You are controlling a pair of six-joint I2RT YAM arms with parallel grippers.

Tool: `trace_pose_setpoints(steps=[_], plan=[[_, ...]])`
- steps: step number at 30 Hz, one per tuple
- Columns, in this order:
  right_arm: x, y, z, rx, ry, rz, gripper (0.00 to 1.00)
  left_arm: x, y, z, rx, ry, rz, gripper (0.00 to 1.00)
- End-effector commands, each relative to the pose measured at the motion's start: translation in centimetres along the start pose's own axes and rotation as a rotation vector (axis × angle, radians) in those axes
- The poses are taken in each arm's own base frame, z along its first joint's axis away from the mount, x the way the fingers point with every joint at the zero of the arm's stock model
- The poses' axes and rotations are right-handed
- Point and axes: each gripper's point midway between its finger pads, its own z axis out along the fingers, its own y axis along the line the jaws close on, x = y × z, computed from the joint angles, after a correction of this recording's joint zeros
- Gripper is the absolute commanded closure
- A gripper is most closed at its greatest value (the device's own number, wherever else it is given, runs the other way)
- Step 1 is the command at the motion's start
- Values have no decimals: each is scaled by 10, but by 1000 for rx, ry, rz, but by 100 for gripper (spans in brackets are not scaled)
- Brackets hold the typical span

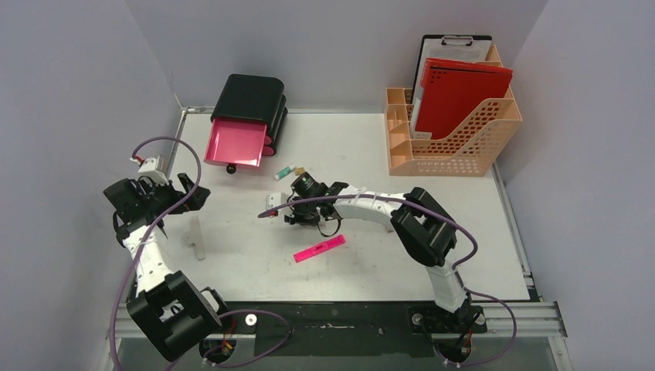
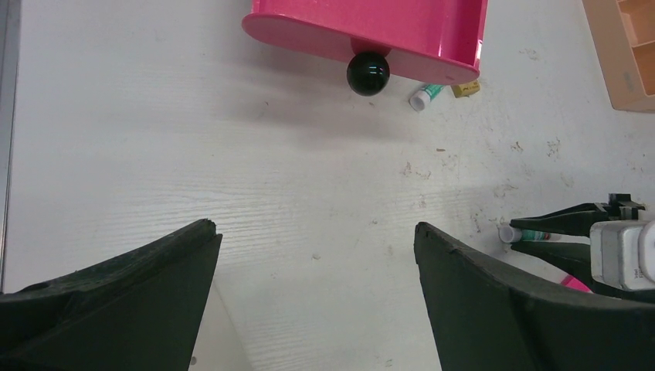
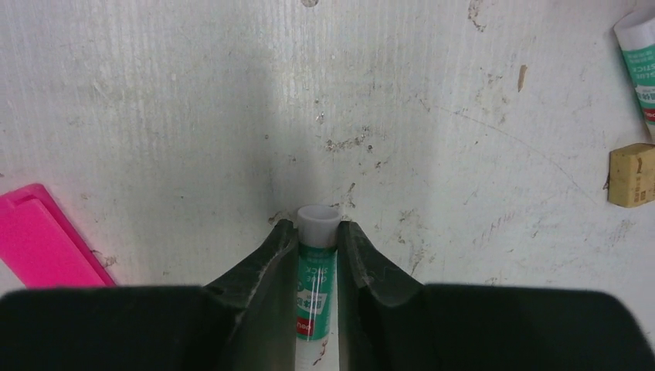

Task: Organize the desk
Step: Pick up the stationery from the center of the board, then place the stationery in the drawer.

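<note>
Where the desk (image 1: 371,267) lies: scuffed white top across the middle of the top view.
Right claw (image 3: 318,232): clenched on a green glue stick (image 3: 317,270), centre frame.
Left claw (image 2: 317,232): released, spread wide at left, pointed at the open pink drawer (image 1: 235,143).
Nearby: second glue stick (image 1: 284,172) and tan block (image 3: 632,175) just above the right claw; pink strip (image 1: 319,248) below it.
Upper right: orange rack (image 1: 456,151).

Your left arm (image 1: 147,251) folds at the elbow, left claw (image 2: 314,232) hanging wide open; your right arm (image 1: 371,207) stretches low and leftward, right claw (image 3: 317,236) pinched tight around a green-labelled glue stick (image 3: 316,278).
</note>
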Motion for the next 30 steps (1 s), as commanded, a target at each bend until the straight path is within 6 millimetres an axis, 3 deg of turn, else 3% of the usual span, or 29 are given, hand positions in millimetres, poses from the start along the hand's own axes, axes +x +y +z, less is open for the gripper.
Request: trace_pose_setpoints(steps=[1,7,14,17,25,30], plan=[[-21,-14,-13,24,-30,-20,92,-13,-3,-4,27,-51,49,4],[-58,-32,-43,46,-87,-49,95,-11,-2,-4,32,-48,38,4],[-145,-76,-118,167,-266,-118,95,-9,-1,-2,52,-47,10,4],[-175,-96,-135,216,-319,-144,95,-8,-1,-2,61,-51,5,4],[-236,-138,-123,394,-436,-203,95,-9,-9,-6,110,-72,17,4],[-268,-146,-100,457,-515,-197,95,-9,-13,-7,123,-77,28,4]])
